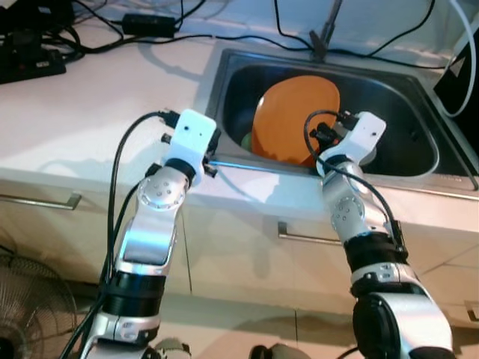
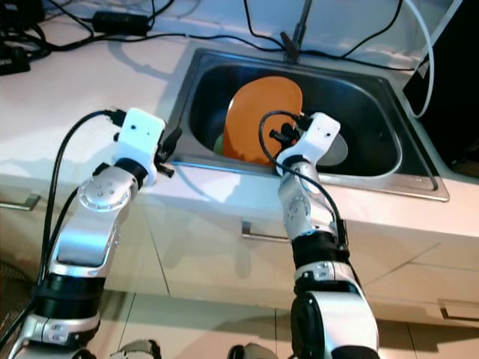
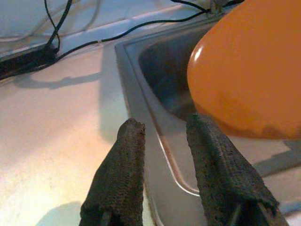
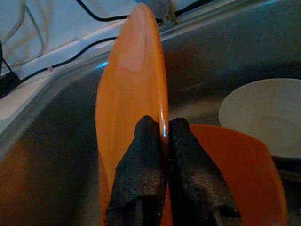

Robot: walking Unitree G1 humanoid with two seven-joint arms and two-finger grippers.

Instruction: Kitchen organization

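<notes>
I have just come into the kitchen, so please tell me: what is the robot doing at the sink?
The robot stands at the counter, both arms reaching toward the steel sink. Its right gripper is shut on the rim of an orange plate and holds it on edge inside the sink. Below it lie another orange dish and a pale plate. The left gripper is open and holds nothing; it hovers over the sink's left edge, beside the plate.

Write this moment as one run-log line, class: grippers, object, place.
right gripper: shut on orange plate, held on edge | left gripper: open, over sink rim | in sink: white dish, second orange dish
</notes>
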